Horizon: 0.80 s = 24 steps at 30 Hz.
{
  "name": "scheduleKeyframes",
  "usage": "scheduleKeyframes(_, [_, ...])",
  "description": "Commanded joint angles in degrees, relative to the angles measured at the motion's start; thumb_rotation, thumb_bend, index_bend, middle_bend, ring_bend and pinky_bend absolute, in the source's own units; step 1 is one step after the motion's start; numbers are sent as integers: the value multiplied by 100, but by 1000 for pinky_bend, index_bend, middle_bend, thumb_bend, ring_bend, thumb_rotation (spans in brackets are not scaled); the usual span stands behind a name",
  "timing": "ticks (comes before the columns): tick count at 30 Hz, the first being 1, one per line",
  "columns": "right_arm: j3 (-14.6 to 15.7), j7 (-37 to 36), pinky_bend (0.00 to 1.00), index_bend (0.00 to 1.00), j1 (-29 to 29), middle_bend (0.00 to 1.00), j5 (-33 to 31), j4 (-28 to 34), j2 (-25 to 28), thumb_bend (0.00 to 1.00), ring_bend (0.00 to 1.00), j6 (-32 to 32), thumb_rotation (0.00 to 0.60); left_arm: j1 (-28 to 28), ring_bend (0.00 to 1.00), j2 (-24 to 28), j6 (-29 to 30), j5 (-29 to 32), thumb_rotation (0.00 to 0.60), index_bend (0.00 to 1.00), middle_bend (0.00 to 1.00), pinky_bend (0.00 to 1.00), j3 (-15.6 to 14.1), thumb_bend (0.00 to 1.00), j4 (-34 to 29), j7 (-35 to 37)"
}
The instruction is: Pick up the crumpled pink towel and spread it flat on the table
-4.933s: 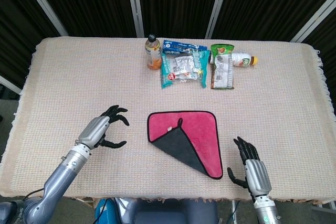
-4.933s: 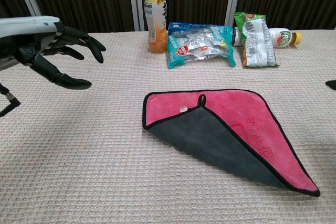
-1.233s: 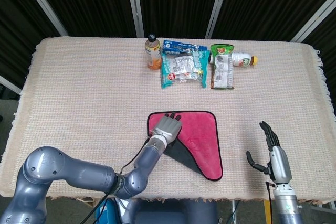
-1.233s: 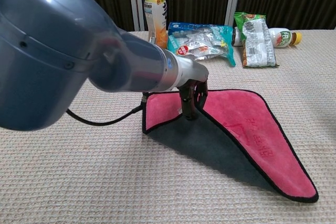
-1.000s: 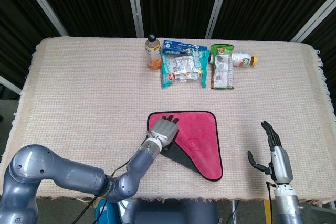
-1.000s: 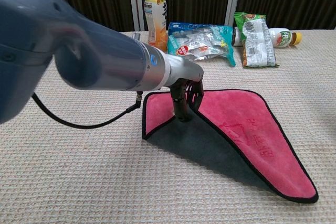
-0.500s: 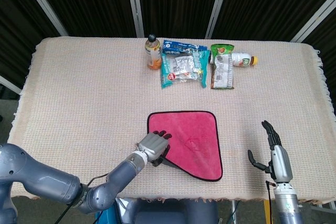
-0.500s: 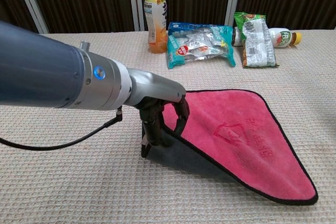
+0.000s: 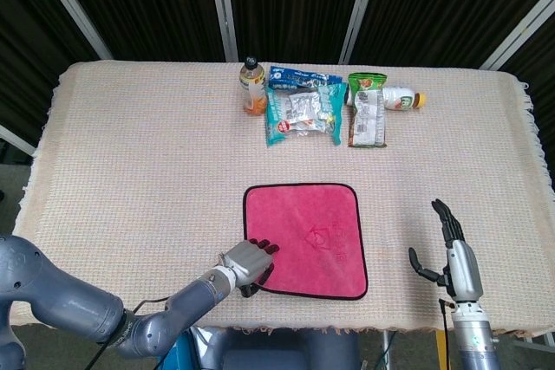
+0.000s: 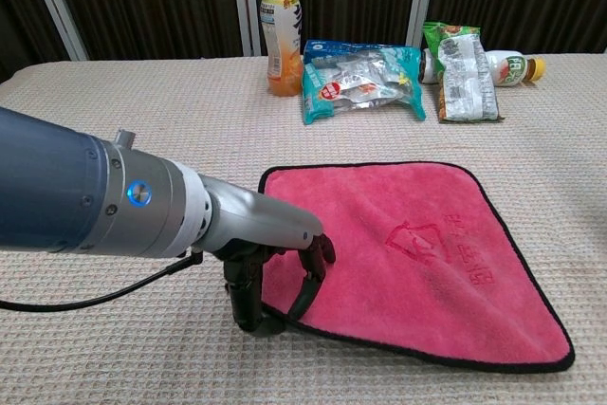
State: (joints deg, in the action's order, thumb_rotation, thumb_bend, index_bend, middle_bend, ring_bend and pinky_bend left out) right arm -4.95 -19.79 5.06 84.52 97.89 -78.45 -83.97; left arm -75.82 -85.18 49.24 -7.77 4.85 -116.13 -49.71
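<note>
The pink towel [image 9: 305, 233] [image 10: 417, 239] with black edging lies as a nearly square sheet, pink face up, near the table's front middle. My left hand [image 9: 247, 261] [image 10: 281, 277] is at the towel's near-left corner, fingers curled over the edge and pinching it against the cloth. My right hand [image 9: 456, 259] hovers by the front right edge of the table, fingers apart and holding nothing. It is well away from the towel and does not appear in the chest view.
At the back of the beige woven table cover [image 9: 130, 145] stand an orange drink bottle [image 9: 252, 87] [image 10: 278, 30], a blue snack pack [image 9: 301, 114] [image 10: 360, 78], a green snack pack [image 9: 367, 110] [image 10: 462, 62] and a white bottle on its side [image 9: 401, 98] [image 10: 512, 66].
My left hand has pulled the folded-over corner back toward the front left, opening the towel. The grey underside no longer shows. The right hand has moved up and to the right.
</note>
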Motion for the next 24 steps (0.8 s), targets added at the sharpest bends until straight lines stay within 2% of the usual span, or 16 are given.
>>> scheduleKeyframes(1, [-3, 6, 0, 0, -5, 0, 9, -5, -9, 392, 0, -16, 600, -173, 0, 155, -263, 56, 600, 149, 0, 7, -161, 153, -58, 7])
scheduleKeyframes(4, [1, 12, 0, 0, -15, 0, 25, 0, -9, 392, 0, -36, 600, -281, 0, 249, -432, 97, 600, 53, 0, 0, -245, 46, -62, 85])
scheduleKeyframes(6, [2, 21, 0, 0, -20, 0, 32, -1, -16, 392, 0, -48, 600, -327, 0, 310, -519, 85, 600, 26, 0, 0, -293, 16, -69, 185])
scheduleKeyframes(11, [21, 39, 0, 0, -24, 0, 48, -7, -26, 393, 0, -41, 600, -232, 0, 440, -570, -118, 600, 10, 0, 0, -275, 9, -122, 533])
scheduleKeyframes(14, [26, 49, 0, 0, -23, 0, 56, -16, -31, 393, 0, -40, 600, 30, 0, 588, -474, -461, 600, 9, 0, 0, -167, 9, -200, 957])
scheduleKeyframes(17, [19, 36, 0, 0, -24, 0, 50, -32, -24, 393, 0, -40, 600, 468, 0, 751, -185, -1097, 600, 9, 0, 0, -61, 9, -322, 1462])
scheduleKeyframes(19, [0, 31, 0, 0, -19, 0, 38, -43, -14, 392, 0, -39, 600, 900, 0, 887, 189, -1740, 600, 9, 0, 0, -15, 9, -438, 1859])
scheduleKeyframes(24, [-1, 43, 0, 0, 6, 0, 9, -107, -1, 392, 0, 30, 600, 1829, 0, 974, 1422, -3386, 600, 9, 0, 0, -296, 9, -425, 2226])
